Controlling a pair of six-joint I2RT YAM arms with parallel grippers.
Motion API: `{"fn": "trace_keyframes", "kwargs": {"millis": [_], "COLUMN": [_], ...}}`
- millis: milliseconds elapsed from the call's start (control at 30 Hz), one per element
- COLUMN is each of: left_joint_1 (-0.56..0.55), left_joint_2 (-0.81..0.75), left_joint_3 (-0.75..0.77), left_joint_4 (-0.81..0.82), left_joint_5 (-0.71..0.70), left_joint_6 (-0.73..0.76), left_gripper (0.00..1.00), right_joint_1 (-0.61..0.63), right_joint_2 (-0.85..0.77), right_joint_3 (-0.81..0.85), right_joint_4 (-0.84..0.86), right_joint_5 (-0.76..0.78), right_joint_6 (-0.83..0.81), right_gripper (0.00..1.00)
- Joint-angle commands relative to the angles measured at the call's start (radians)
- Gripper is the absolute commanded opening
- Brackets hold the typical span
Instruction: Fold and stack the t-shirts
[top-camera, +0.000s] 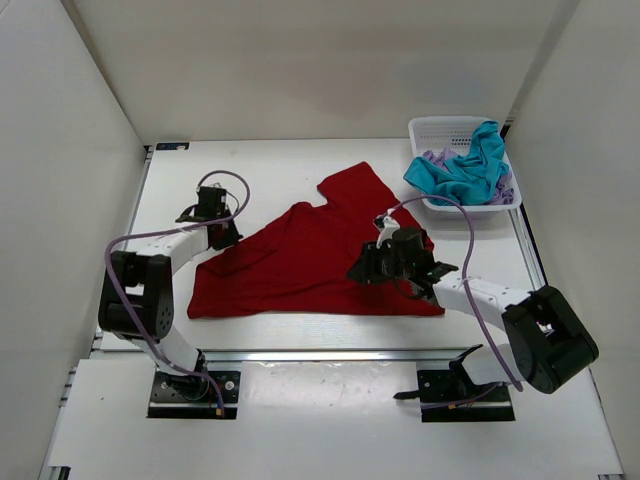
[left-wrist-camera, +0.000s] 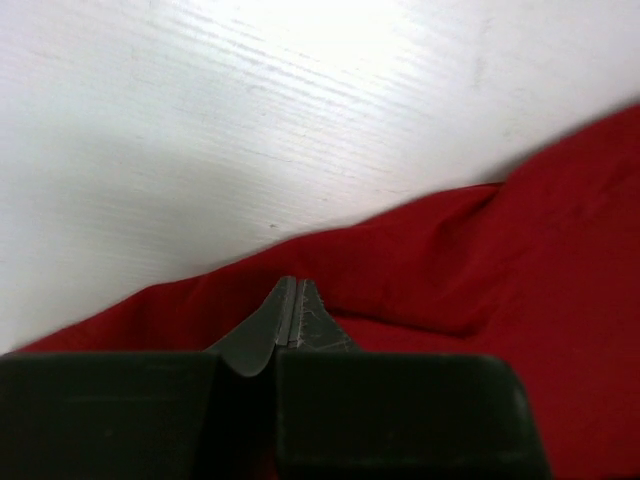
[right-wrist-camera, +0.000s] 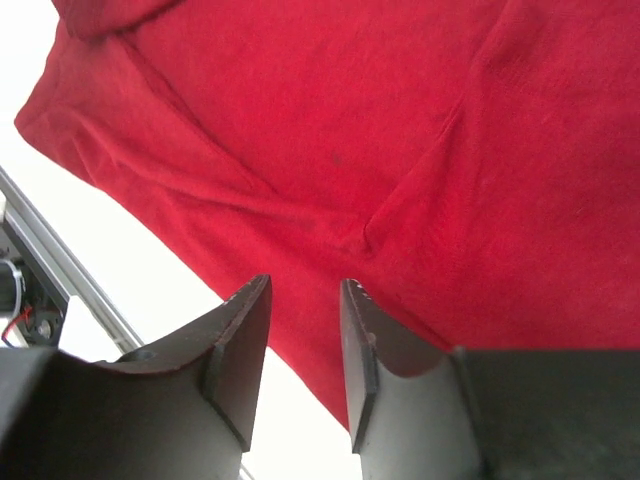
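Red t-shirt (top-camera: 310, 260), top view: spread w/ wrinkles across mid table (top-camera: 250, 170), one sleeve pointing to far side, hem edge toward arm bases. Teal t-shirt (top-camera: 460, 175) heaped in white basket (top-camera: 440, 125) at far right corner, draped over rim; lavender t-shirt (top-camera: 435, 158) under it, only bits showing. Left gripper (top-camera: 222, 240) down at red shirt's left edge. Right gripper (top-camera: 362, 270) over shirt's near right part.

Left wrist view: left gripper (left-wrist-camera: 296, 315) clenched, fingertips pressed together, no gap. Tips right at red t-shirt (left-wrist-camera: 480, 270) edge, cloth bunched around them, bare white table (left-wrist-camera: 250, 120) beyond. Can't tell if fabric caught betw. tips.

Right wrist view: right gripper (right-wrist-camera: 305, 330) released, jaws apart w/ clear gap, nothing betw. them. Fingers (right-wrist-camera: 240, 340) above red t-shirt (right-wrist-camera: 350, 120) near its edge, creases running across cloth. White table (right-wrist-camera: 130, 260) and metal frame rail (right-wrist-camera: 40, 270) at left.
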Motion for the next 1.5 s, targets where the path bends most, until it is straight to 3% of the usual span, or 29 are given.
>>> {"fn": "trace_keyframes", "kwargs": {"millis": [0, 233, 300, 333, 400, 600, 867, 1033, 1100, 1133, 1267, 1367, 1467], "left_joint_1": [-0.003, 0.012, 0.021, 0.033, 0.035, 0.073, 0.103, 0.133, 0.129, 0.132, 0.138, 0.135, 0.130], "left_joint_2": [-0.102, -0.158, -0.179, -0.190, -0.205, -0.248, -0.243, -0.219, -0.217, -0.214, -0.210, -0.204, -0.207], "left_joint_3": [0.009, 0.018, 0.010, 0.015, 0.034, 0.058, 0.019, 0.010, 0.012, 0.012, 0.012, 0.010, 0.013], "left_joint_4": [0.008, 0.015, 0.026, 0.031, 0.035, 0.068, 0.115, 0.130, 0.134, 0.131, 0.126, 0.141, 0.141], "left_joint_5": [0.033, 0.073, 0.087, 0.083, 0.084, 0.119, 0.181, 0.208, 0.208, 0.208, 0.218, 0.234, 0.230], "left_joint_6": [-0.009, -0.027, -0.041, -0.047, -0.050, -0.069, -0.075, -0.084, -0.079, -0.073, -0.070, -0.079, -0.079], "left_gripper": [0.00, 0.00, 0.00, 0.00, 0.00, 0.00, 0.00, 0.00, 0.00, 0.00, 0.00, 0.00, 0.00], "right_joint_1": [-0.023, -0.103, -0.128, -0.146, -0.175, -0.229, -0.249, -0.269, -0.283, -0.295, -0.322, -0.322, -0.330], "right_joint_2": [-0.019, 0.044, 0.097, 0.114, 0.199, 0.488, 0.901, 1.211, 1.379, 1.389, 1.305, 1.365, 1.359], "right_joint_3": [0.058, 0.157, 0.216, 0.258, 0.337, 0.770, 1.281, 1.787, 2.121, 2.161, 1.966, 2.076, 2.023], "right_joint_4": [0.028, 0.011, 0.001, -0.024, -0.059, -0.205, -0.482, -0.755, -0.887, -0.885, -0.742, -0.794, -0.751], "right_joint_5": [-0.003, 0.035, 0.081, 0.115, 0.164, 0.293, 0.362, 0.365, 0.362, 0.354, 0.319, 0.330, 0.288], "right_joint_6": [-0.008, -0.009, -0.031, -0.042, -0.071, -0.186, -0.293, -0.327, -0.333, -0.319, -0.293, -0.298, -0.283], "right_gripper": [0.33, 0.29, 0.19, 0.16, 0.02, 0.00, 0.25, 0.34, 0.39, 0.39, 0.44, 0.45, 0.46]}}
